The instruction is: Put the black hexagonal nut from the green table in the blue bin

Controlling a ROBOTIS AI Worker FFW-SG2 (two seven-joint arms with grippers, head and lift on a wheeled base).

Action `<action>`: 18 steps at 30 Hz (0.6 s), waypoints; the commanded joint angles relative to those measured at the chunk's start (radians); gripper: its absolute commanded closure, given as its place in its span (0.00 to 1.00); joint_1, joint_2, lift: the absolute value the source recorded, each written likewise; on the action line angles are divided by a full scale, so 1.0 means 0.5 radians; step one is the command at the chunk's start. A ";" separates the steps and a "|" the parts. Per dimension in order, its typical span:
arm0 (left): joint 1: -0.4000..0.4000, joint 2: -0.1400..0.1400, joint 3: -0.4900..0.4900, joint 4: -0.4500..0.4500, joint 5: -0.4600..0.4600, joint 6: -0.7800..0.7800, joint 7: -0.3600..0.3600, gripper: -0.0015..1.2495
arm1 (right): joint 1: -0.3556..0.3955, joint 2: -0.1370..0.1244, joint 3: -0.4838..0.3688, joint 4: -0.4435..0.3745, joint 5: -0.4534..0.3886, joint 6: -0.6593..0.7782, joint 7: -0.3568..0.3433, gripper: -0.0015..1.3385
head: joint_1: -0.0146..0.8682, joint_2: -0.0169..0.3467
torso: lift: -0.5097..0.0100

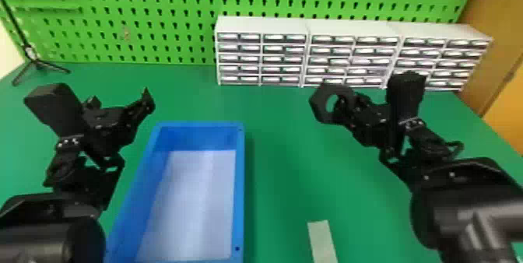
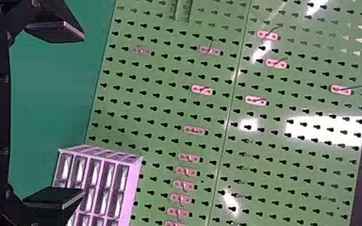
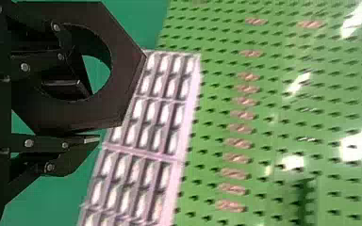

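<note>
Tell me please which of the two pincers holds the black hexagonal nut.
The right pincer, with one finger through the nut and one outside; the left pincer is open and empty.

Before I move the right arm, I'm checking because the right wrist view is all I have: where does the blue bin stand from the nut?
Observer: In the head view, the blue bin is on the robot's left of the nut.
Operator: Thanks. How do the left gripper's fingers stand?
Observer: The left wrist view shows the left gripper open, its fingers wide apart.
</note>
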 commanded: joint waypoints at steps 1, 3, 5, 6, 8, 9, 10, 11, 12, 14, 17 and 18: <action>0.004 0.000 0.002 0.003 -0.001 0.002 0.000 0.10 | -0.024 -0.034 0.117 0.096 -0.148 -0.295 -0.063 0.72 | 0.80 0.07 | 0.79; 0.007 0.000 0.002 0.003 -0.001 0.002 0.000 0.10 | -0.040 -0.037 0.154 0.112 -0.185 -0.317 -0.069 0.72 | 0.80 0.07 | 0.79; 0.010 0.000 0.002 0.003 -0.004 -0.001 0.000 0.10 | -0.049 -0.043 0.191 0.139 -0.221 -0.363 -0.069 0.72 | 0.80 0.07 | 0.79; 0.013 0.000 0.005 0.003 -0.004 0.002 0.000 0.10 | -0.055 -0.049 0.212 0.155 -0.249 -0.387 -0.069 0.72 | 0.80 0.07 | 0.79; 0.013 0.000 0.005 0.003 -0.004 0.002 0.000 0.10 | -0.070 -0.061 0.280 0.198 -0.307 -0.455 -0.075 0.72 | 0.80 0.07 | 0.79; 0.016 0.000 0.005 0.003 -0.007 0.002 0.000 0.10 | -0.086 -0.070 0.322 0.216 -0.359 -0.467 -0.082 0.72 | 0.80 0.07 | 0.79; 0.016 0.000 0.005 0.006 -0.007 0.002 0.000 0.10 | -0.095 -0.076 0.353 0.228 -0.396 -0.470 -0.085 0.72 | 0.80 0.07 | 0.79; 0.013 0.000 0.005 0.006 -0.007 0.002 0.000 0.10 | -0.101 -0.080 0.384 0.244 -0.433 -0.479 -0.091 0.72 | 0.80 0.07 | 0.79; 0.013 0.000 0.005 0.006 -0.011 0.002 0.000 0.10 | -0.113 -0.083 0.418 0.265 -0.491 -0.479 -0.097 0.72 | 0.80 0.07 | 0.79; 0.013 0.000 0.005 0.009 -0.011 0.002 0.000 0.10 | -0.126 -0.083 0.467 0.302 -0.608 -0.482 -0.100 0.72 | 0.80 0.07 | 0.79; 0.013 0.000 0.005 0.013 -0.011 0.002 0.000 0.10 | -0.135 -0.076 0.519 0.326 -0.700 -0.485 -0.097 0.72 | 0.80 0.07 | 0.79; 0.016 0.000 0.008 0.013 -0.011 0.002 0.000 0.10 | -0.141 -0.080 0.540 0.330 -0.743 -0.485 -0.097 0.72 | 0.80 0.07 | 0.79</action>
